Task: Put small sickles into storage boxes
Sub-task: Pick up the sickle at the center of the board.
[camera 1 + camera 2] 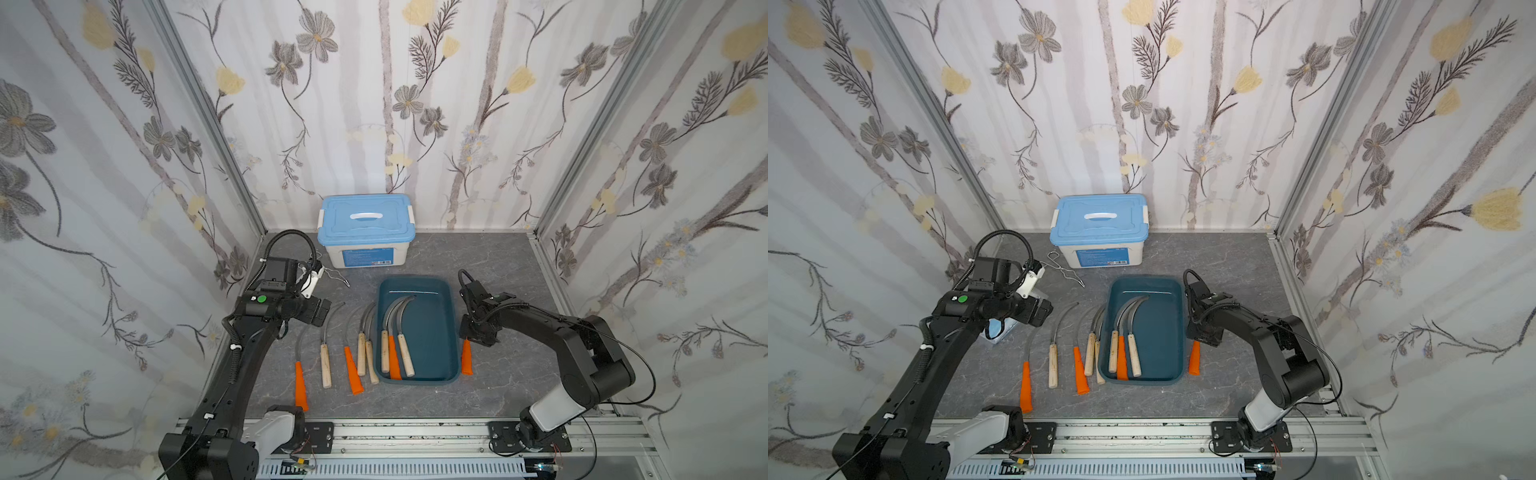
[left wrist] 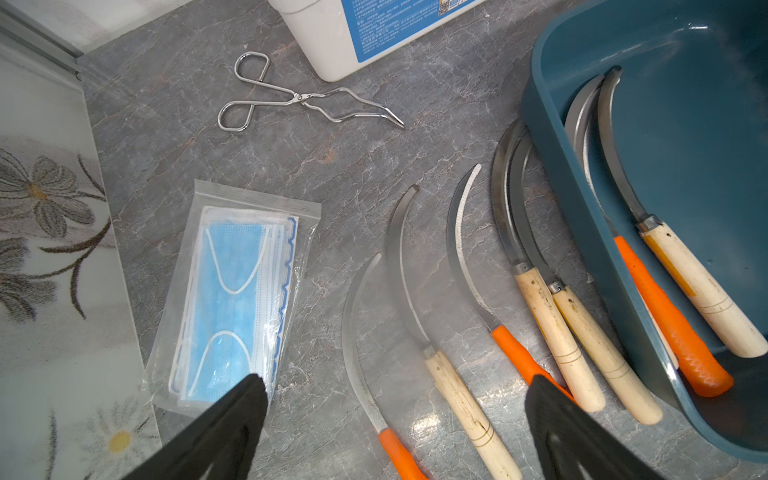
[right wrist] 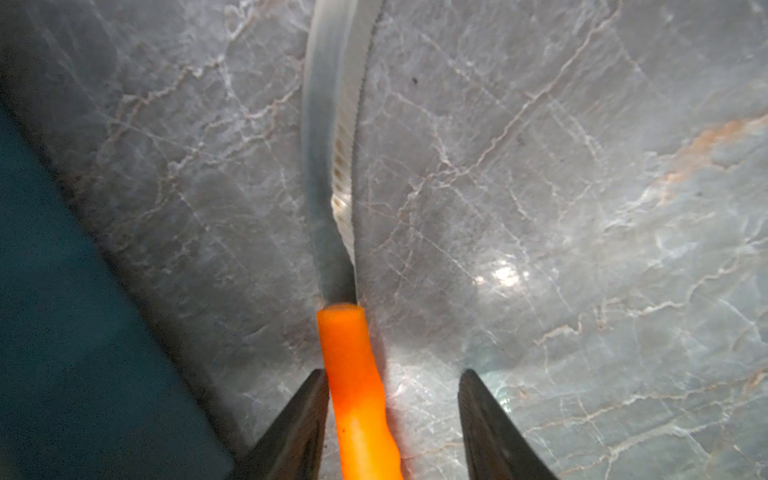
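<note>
- right gripper [image 3: 392, 374] sits low over the grey marbled tabletop [image 1: 498, 266], jaws partly open and straddling the neck of an orange tapered handle. the finger [image 3: 299, 415] on the tray side touches the handle, the far one stands clear of it, so nothing is clamped.
- that orange-handled small sickle [image 1: 467, 359] lies flat on the table just beside the right long wall of the shallow dark teal plastic tray [image 1: 432, 332], parallel to it, with only a narrow strip of table between them.
- left gripper [image 2: 395, 380] hangs wide open and empty above the row of five loose sickles [image 1: 325, 365] left of the tray.
- three sickles [image 1: 405, 359] lie inside the tray along its left wall, handles toward the robot. the right half of its floor is bare.
- the two wooden-handled sickles [image 1: 362, 353] nearest the tray lie right up against its outer left wall, with no gap there.
- open table runs from the tray's right side to the side wall, and behind the tray up to the white box with light blue handled lid [image 1: 365, 220].
- silvery wire tongs [image 1: 1065, 270] lie left of the box, and a bagged blue face mask [image 2: 237, 299] lies near the left wall.
- in both top views the straddled sickle's blade is hidden under the right gripper, and the mask is largely covered by the left arm. the right wrist view is blurred and cuts off the handle's butt and the blade's tip.
</note>
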Robot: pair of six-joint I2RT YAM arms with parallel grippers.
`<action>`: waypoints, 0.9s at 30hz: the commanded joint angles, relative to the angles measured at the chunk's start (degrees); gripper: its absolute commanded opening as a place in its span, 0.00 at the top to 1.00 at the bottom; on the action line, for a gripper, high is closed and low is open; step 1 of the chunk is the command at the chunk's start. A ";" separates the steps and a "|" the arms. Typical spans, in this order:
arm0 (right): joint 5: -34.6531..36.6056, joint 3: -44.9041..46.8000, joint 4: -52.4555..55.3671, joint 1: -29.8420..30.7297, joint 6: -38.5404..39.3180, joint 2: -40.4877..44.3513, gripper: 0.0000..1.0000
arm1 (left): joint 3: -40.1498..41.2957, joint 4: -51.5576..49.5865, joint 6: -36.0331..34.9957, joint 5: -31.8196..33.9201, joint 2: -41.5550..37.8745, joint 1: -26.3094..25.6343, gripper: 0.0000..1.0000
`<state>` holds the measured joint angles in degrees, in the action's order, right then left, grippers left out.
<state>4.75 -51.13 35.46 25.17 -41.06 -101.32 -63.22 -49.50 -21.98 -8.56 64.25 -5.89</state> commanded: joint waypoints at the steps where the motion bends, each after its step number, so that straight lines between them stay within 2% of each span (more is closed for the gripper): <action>1: 1.59 0.71 -0.05 0.02 0.45 0.54 0.50 | 0.24 0.31 0.36 0.14 -0.26 0.02 0.00; 13: 1.40 3.35 -0.26 0.00 0.19 3.21 0.51 | -0.23 0.32 0.71 -0.32 0.44 -0.04 0.00; 27: 1.18 1.12 -0.67 0.04 2.10 0.16 0.57 | 0.25 -0.77 -0.68 0.29 -0.57 0.00 0.00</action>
<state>5.02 -49.45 35.79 25.17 -39.40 -100.68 -63.20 -49.65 -21.43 -8.58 64.20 -5.89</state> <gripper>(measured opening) 0.436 0.997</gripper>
